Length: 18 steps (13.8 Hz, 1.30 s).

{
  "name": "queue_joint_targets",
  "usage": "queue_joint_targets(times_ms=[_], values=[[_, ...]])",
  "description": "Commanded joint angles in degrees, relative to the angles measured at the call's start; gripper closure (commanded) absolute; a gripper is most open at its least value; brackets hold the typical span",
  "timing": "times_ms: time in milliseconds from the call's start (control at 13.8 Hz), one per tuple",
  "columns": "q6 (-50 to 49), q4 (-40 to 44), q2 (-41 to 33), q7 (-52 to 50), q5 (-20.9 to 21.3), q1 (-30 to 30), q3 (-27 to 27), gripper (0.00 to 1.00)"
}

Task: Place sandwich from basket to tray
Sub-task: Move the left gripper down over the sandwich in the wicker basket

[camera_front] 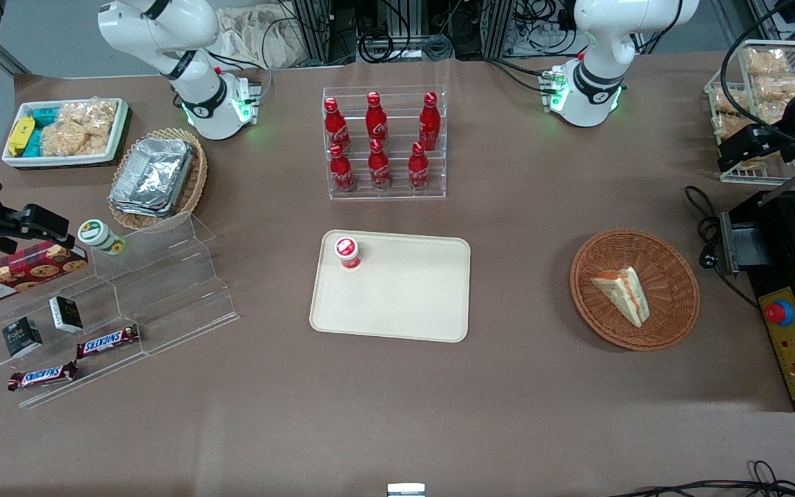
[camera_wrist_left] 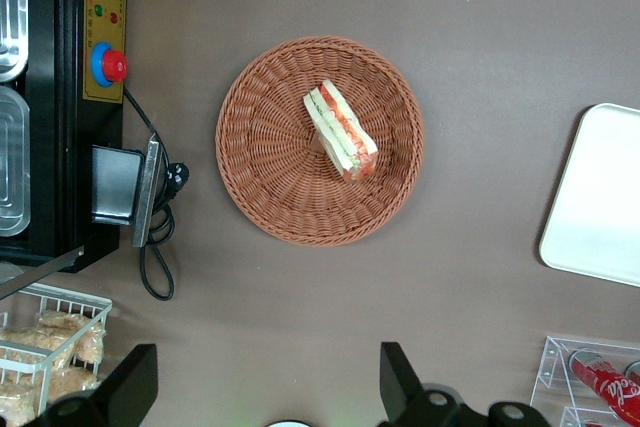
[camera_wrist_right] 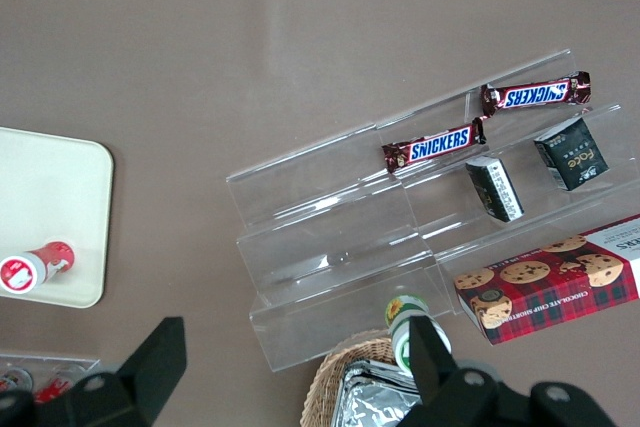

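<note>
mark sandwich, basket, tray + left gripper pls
sandwich (camera_front: 622,293), front view, top bread face.
basket (camera_front: 673,276), front view, bare woven floor.
tray (camera_front: 404,290), front view, bare middle.
gripper (camera_wrist_left: 262,387), left wrist view, between open fingertips.

I count six red cola bottles (camera_front: 377,141), two Snickers bars (camera_front: 108,341), one triangular white-bread sandwich (camera_front: 622,294), my parted fingers (camera_wrist_left: 400,380) high above it.

"SNICKERS" stands on two bars (camera_wrist_right: 432,144) (camera_wrist_right: 536,94), "WALKERS" on the cookie box (camera_front: 19,271), "fabe" on a dark carton (camera_wrist_right: 571,152).
</note>
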Motion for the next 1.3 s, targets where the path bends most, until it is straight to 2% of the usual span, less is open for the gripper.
queue_joint_targets(times_ms=[0, 145, 434, 651, 867, 1229], values=[[0.44, -0.53, -0.52, 0.58, 0.20, -0.60, 0.12, 0.00], [0.52, -0.36, 0.52, 2.42, 0.55, -0.34, 0.20, 0.00], [2.01, -0.54, 7.80, -8.69, -2.52, -0.16, 0.56, 0.00], [10.78, -0.71, 16.85, -19.50, -2.79, -0.25, 0.38, 0.00], [19.83, -2.29, 23.89, -26.11, -2.79, -0.86, 0.29, 0.00], [41.36, -11.33, 30.93, -33.95, -2.70, -1.83, -0.06, 0.00]])
